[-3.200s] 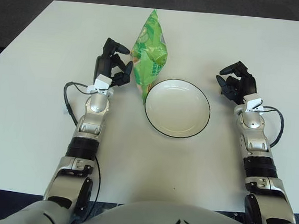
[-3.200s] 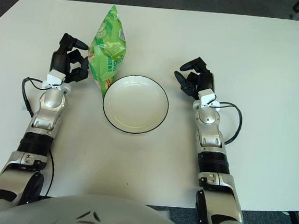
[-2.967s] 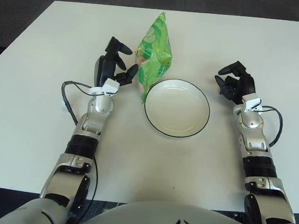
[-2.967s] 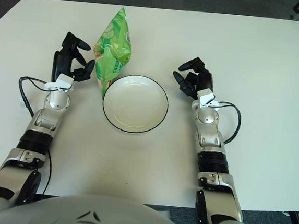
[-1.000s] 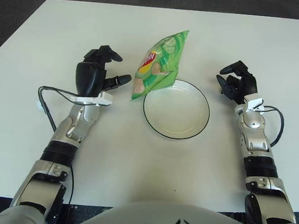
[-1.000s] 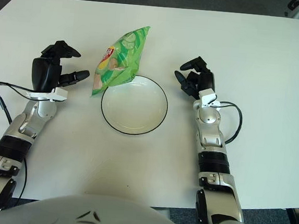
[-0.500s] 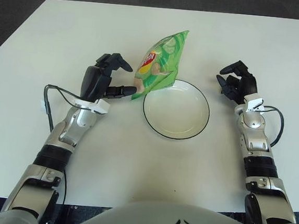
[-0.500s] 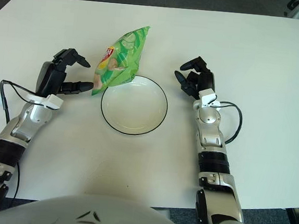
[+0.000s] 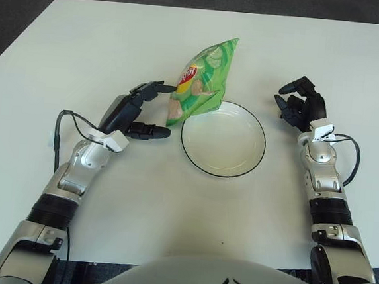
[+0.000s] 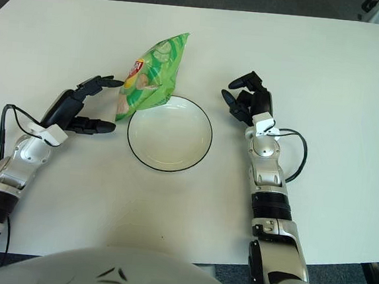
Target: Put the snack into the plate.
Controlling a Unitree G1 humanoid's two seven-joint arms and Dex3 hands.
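Snack bags: one (image 9: 201, 80) — green, just beyond the left hand's fingertips, its lower edge over the plate's rim.
Plates: one (image 9: 221, 168) — white with a dark rim, between the two hands.
Hands: two — left hand (image 9: 134, 110), right hand (image 9: 301, 105).
Tables: one (image 9: 304, 46), white, carrying the bag and the plate.
Cables: two, one looping at each wrist.

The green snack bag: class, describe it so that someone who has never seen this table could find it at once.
On the white table, look for the round white plate with a dark rim near the middle. The green crinkled snack bag leans over the plate's far-left edge, just beyond the open left hand. It is the only colourful item, with a red-and-yellow logo.
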